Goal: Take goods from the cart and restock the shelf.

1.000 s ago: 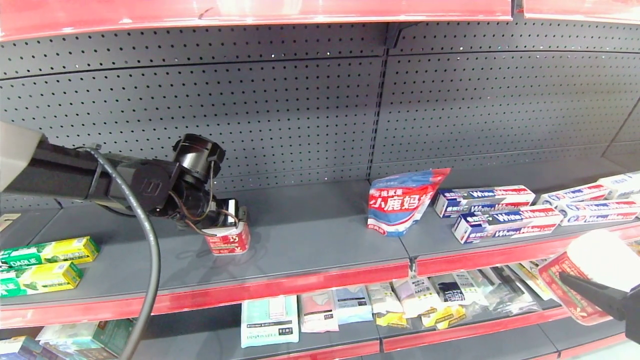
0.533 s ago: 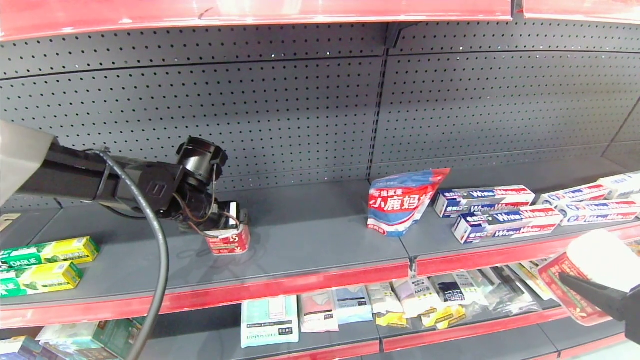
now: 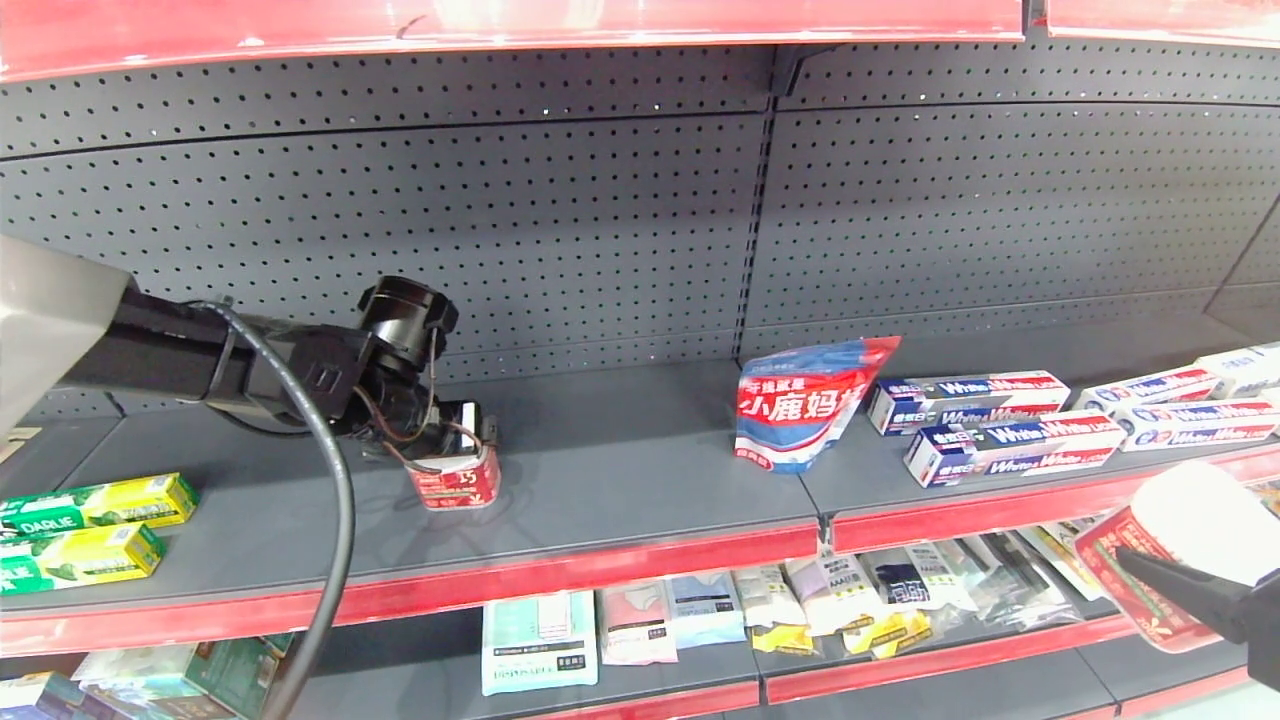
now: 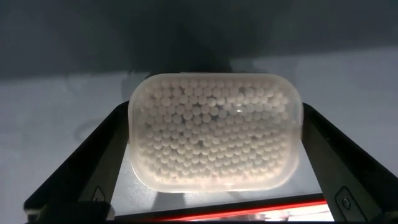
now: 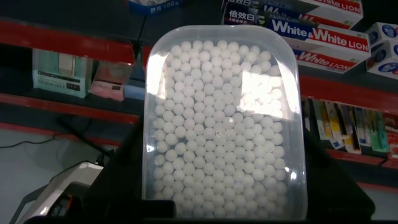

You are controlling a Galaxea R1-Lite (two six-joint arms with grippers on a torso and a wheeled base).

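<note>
**A:** How will the cotton-swab tub (image 3: 460, 486) handle?

**B:** Probably light, with thin, slick plastic walls that flex under a hard squeeze. It is best held gently across its narrow sides. The left end effector (image 3: 452, 462) is open around it that way. The tub stands on the shelf (image 3: 620, 470), left of centre.

**A:** And the other arm?

**B:** The right end effector (image 3: 1160, 572) is clamped on a second tub (image 3: 1200, 510), low at the near right.

**A:** Anything unclear?

**B:** The wrist hides the first tub's top, so whether its base sits flat is uncertain. The frame edge cuts off the second tub.

The left arm's wrist (image 3: 395, 335) hides the top of its cotton-swab tub (image 3: 458, 486).
</note>
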